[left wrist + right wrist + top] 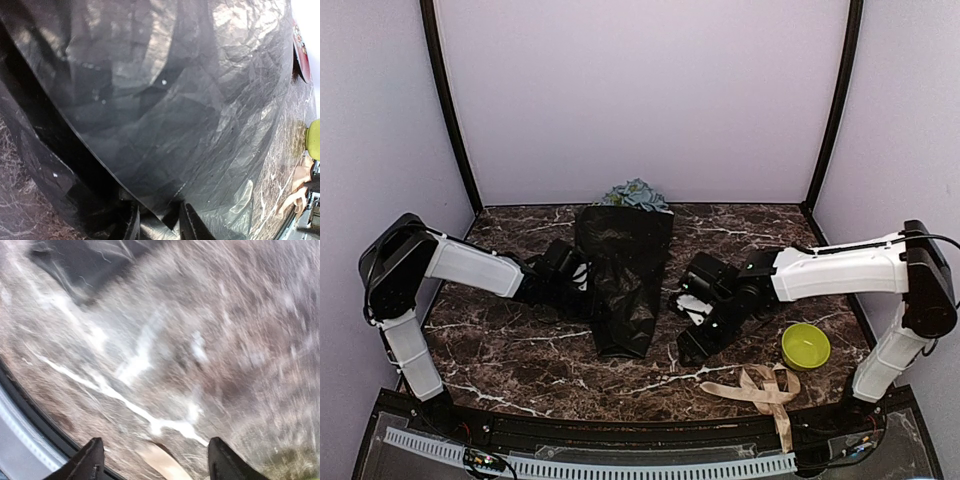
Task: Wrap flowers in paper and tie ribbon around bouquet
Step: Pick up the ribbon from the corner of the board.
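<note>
Dark marbled tabletop (510,350) spreads under me, with lilac walls (640,90) behind. My left gripper (159,222) is partly closed, pinching an edge of the black paper (625,270) rolled around the flowers (636,192) at frame centre, blooms showing at its top end. My right gripper (155,450) hangs wide open and empty just right of it. The ribbon (760,388) lies at lower right.

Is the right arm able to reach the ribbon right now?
Probably yes. The right gripper is open and empty, and the ribbon lies loose on the table close by. Nothing sits between them; the yellow dish is off to one side.
</note>
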